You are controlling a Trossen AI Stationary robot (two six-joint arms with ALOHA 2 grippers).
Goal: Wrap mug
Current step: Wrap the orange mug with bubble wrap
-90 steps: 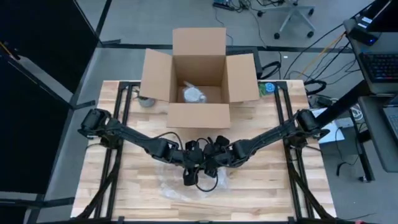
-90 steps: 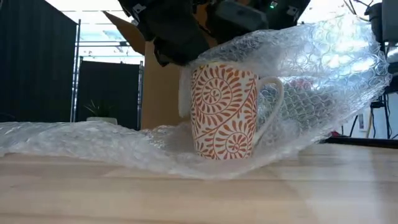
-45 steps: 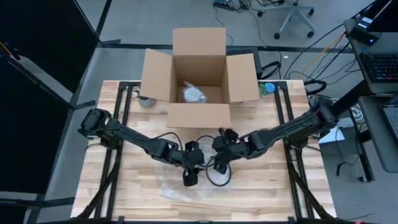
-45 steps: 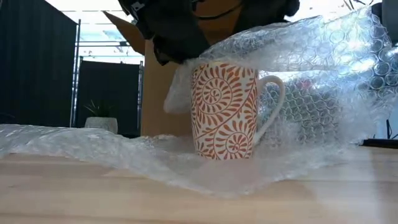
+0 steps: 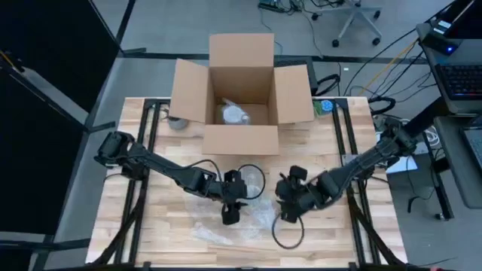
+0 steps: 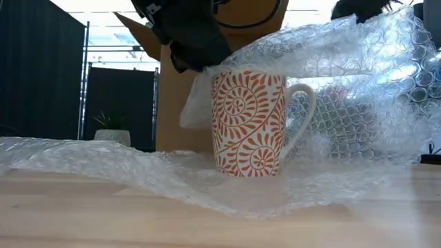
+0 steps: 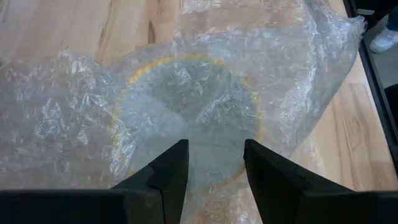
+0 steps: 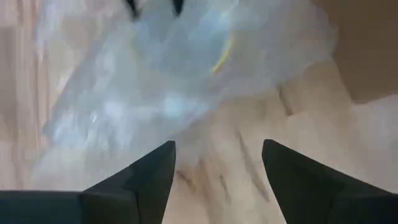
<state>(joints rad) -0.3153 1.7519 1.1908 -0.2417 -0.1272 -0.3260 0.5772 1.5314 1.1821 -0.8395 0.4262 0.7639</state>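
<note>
A white mug [image 6: 248,124] with orange spirals stands upright on a sheet of bubble wrap [image 6: 103,162], near the table's middle. One side of the wrap [image 6: 331,48] is folded up over the mug's mouth. My left gripper [image 5: 230,214] hangs open right above the mug. In the left wrist view its fingers [image 7: 216,146] stand over the wrap-covered rim [image 7: 186,62]. My right gripper [image 5: 288,213] is open to the right of the mug, with only wood between its fingers [image 8: 217,146]. My left gripper comes from above, pointing down, over the bubble wrap covering the mug's mouth [image 7: 205,118]. In the low view its dark body [image 6: 196,55] sits against the wrap at the mug's rim. I cannot tell whether the fingertips press on the wrap.
An open cardboard box [image 5: 241,98] stands at the table's far middle with a wrapped thing [image 5: 235,114] inside. A small grey object [image 5: 178,123] lies to its left and a green one [image 5: 324,107] to its right. Bare wood shows toward the near edge.
My right gripper has drawn away from the mug, toward the table's right and near edges. The wrap it was beside stays draped over the mug's mouth, and its right part has sunk a little. The mug stands where it was.
</note>
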